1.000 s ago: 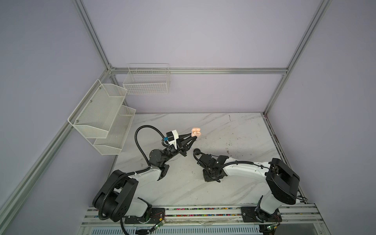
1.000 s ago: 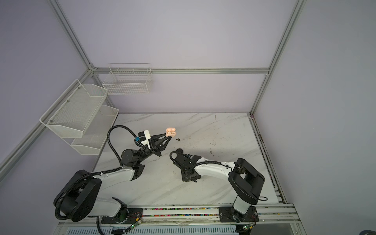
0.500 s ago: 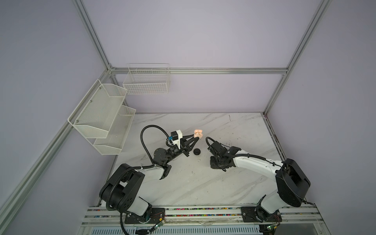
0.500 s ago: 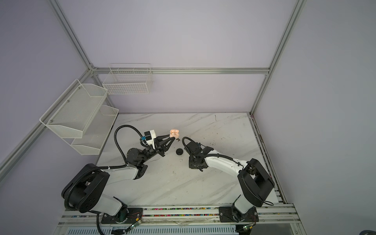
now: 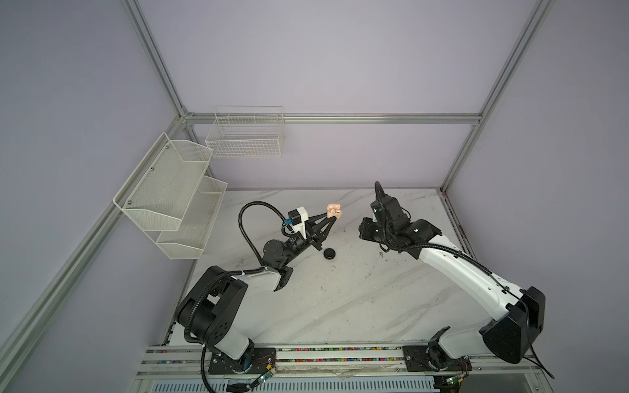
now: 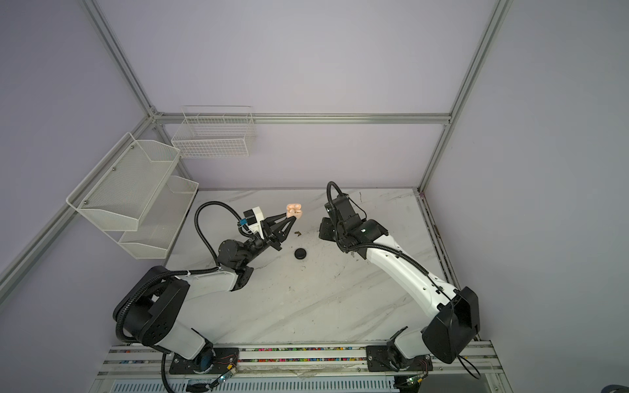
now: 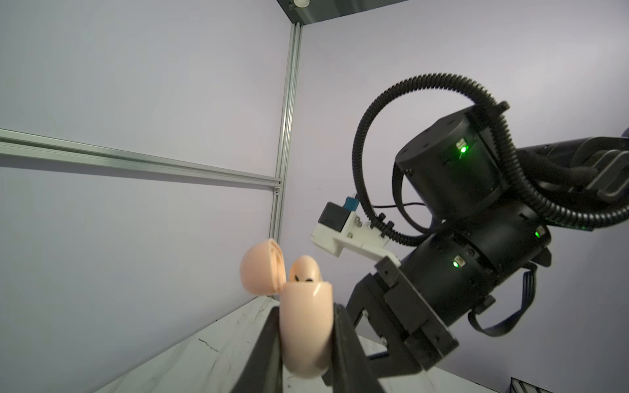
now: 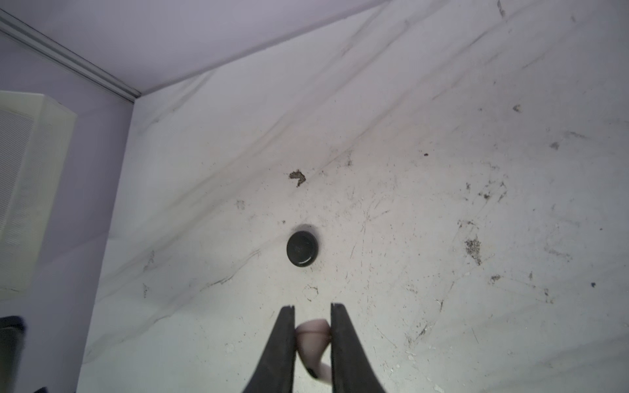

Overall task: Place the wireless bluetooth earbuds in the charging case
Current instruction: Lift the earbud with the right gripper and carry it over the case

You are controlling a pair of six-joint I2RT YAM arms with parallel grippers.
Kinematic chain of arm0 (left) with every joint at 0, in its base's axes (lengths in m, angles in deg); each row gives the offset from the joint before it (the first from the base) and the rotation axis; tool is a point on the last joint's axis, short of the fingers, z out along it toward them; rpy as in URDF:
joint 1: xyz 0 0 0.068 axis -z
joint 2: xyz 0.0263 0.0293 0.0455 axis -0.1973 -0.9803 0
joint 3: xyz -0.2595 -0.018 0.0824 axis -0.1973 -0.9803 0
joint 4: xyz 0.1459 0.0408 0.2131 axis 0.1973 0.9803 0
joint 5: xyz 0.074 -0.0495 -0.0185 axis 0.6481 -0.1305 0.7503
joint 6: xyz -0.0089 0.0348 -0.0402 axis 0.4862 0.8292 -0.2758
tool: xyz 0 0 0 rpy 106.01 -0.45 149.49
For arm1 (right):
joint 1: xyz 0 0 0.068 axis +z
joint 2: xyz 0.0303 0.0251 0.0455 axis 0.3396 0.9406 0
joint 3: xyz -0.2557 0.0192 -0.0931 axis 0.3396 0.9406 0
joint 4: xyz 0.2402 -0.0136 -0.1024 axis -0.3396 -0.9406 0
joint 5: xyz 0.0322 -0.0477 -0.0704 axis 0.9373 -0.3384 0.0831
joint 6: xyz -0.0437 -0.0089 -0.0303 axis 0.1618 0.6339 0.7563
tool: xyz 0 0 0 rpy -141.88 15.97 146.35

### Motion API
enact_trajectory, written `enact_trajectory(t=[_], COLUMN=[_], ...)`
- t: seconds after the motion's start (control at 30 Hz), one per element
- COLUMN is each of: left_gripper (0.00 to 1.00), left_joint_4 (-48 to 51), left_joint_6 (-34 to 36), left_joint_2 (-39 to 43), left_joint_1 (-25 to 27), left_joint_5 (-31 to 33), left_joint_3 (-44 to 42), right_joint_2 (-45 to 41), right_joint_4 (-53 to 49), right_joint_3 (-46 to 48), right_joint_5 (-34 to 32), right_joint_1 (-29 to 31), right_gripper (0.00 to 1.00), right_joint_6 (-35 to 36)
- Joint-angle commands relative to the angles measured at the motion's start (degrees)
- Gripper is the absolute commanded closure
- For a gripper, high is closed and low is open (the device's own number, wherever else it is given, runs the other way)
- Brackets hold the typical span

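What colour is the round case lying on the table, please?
The round case is black, clearest in right wrist view.

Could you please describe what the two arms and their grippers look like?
The left arm and right arm have white links between black cylindrical joints. Black corrugated cable loops at each wrist; green lights glow on the right arm's joints. The left gripper and right gripper have slim, tapering black fingers.

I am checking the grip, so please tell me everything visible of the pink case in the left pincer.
The pink case is a small, rounded, glossy shell, plastic by its look. Its hinged lid stands open. One pale pink earbud with two dark dots sits in it. The left pincer is shut on its body, one finger on each side; nothing else touches it. It appears lifted off the table.
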Motion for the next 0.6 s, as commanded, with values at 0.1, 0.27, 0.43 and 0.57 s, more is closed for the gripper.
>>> enact_trajectory(t=[0.1, 0.27, 0.43, 0.57], left_gripper=[1.0, 1.0, 1.0, 1.0], left_joint_4=[-3.4, -3.4, -3.4, -3.4], left_joint_6=[0.4, 0.5, 1.0, 1.2], left_joint_2=[-1.3, -2.3, -3.3, -4.1], left_joint_1=[0.7, 1.2, 1.8, 2.3], left_joint_5=[1.7, 3.1, 3.6, 3.4], left_joint_3=[8.0, 10.6, 13.1, 15.1], right_joint_2=[-0.2, 1.2, 1.8, 1.3], right_joint_4=[0.6, 3.1, 5.4, 8.7], right_joint_3=[-11.0, -17.7, -21.2, -21.1], right_joint_5=[0.2, 3.0, 4.3, 4.4], right_joint_1=[-0.7, -0.7, -0.7, -0.7], right_gripper=[0.83, 0.83, 0.83, 0.84], right_joint_6=[1.4, 0.6, -2.1, -4.0])
